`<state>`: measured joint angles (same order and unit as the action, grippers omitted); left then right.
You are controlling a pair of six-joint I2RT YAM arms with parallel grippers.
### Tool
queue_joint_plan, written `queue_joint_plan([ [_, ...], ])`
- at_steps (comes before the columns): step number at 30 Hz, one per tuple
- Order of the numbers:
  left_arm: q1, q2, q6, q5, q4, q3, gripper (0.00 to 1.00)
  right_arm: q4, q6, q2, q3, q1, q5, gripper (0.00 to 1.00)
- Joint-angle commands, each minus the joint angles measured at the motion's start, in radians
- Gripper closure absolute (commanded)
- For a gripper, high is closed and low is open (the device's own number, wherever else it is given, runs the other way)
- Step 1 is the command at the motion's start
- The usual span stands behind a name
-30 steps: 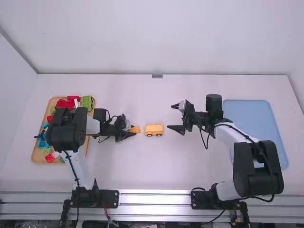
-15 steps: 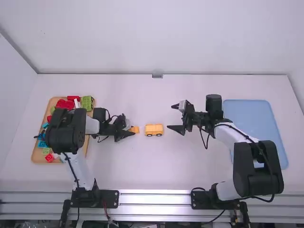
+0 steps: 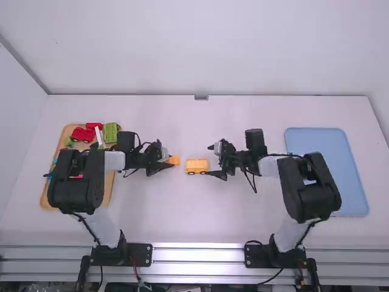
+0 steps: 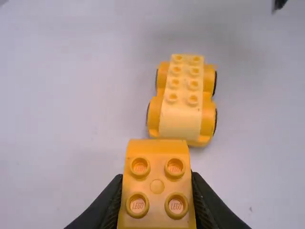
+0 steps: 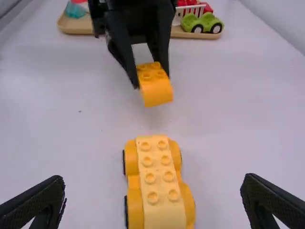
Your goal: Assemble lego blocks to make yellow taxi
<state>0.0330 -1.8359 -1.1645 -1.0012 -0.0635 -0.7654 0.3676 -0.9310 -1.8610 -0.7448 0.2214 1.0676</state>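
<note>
My left gripper [image 3: 167, 164] is shut on an orange-yellow block [image 3: 174, 160], just left of the yellow wheeled car base [image 3: 197, 166] on the table. In the left wrist view the gripper [image 4: 157, 195] pinches the block [image 4: 157, 185], studs showing, with the car base [image 4: 183, 98] beyond it. My right gripper [image 3: 213, 161] is at the car base's right end. The right wrist view has the right gripper [image 5: 152, 198] open, fingers wide either side of the car base [image 5: 159, 186] and not touching it; the held block [image 5: 156, 88] hangs above the table behind.
A wooden tray [image 3: 47, 198] of red, green and blue pieces lies at the left, partly under the left arm. A blue tray [image 3: 346, 164] lies at the right, beside the right arm. A green wheeled piece [image 5: 202, 24] sits on the wooden tray.
The right gripper has moved left to the car base, with its arm swinging inward. The left arm has shifted slightly, still holding the block. The car base has stayed put.
</note>
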Motion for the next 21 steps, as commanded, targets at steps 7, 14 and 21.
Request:
queue_joint_plan([
  [7, -0.077, 0.056, 0.031, -0.03, 0.006, -0.009, 0.88, 0.169, 0.012, -0.162, 0.006, -0.003, 0.1, 0.01],
  [14, -0.109, 0.056, 0.031, -0.031, 0.003, -0.009, 0.86, 0.322, 0.095, -0.237, 0.004, 0.008, 0.089, 0.01],
  [21, -0.114, 0.056, 0.043, -0.039, 0.0, -0.009, 0.86, 0.335, 0.031, -0.315, -0.015, 0.07, -0.019, 0.01],
])
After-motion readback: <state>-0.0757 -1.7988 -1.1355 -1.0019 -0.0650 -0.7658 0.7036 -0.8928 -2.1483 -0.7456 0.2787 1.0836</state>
